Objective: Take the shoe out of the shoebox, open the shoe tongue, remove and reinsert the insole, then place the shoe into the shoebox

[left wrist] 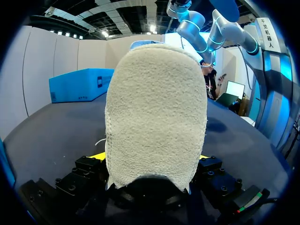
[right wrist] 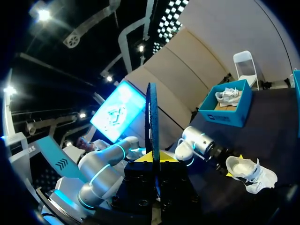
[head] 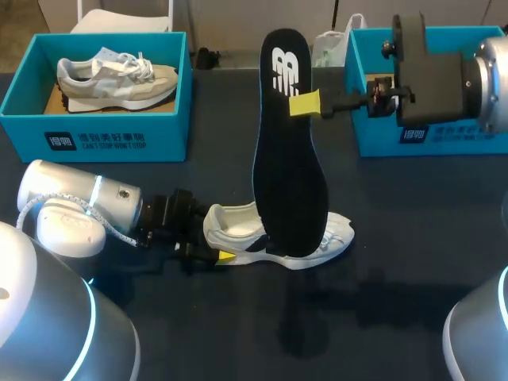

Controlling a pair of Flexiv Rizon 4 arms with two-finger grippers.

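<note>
Black insole [head: 290, 175] upright, pinched in right pincer [head: 305, 104], white shoe [head: 238, 226] heel clamped by left pincer [head: 210, 240].

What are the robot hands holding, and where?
The right gripper pinches the insole near its upper, logo end. The left gripper grips the shoe at its heel.

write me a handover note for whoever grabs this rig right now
Left gripper: shut on the heel of the white lace-up sneaker, lying on the dark table.
Right gripper: shut on the long black insole, held upright over the sneaker.
Done: sneaker out of its box, insole out.
Left: reseat the insole, then put the sneaker into the blue cardboard shoebox by the right arm.
</note>
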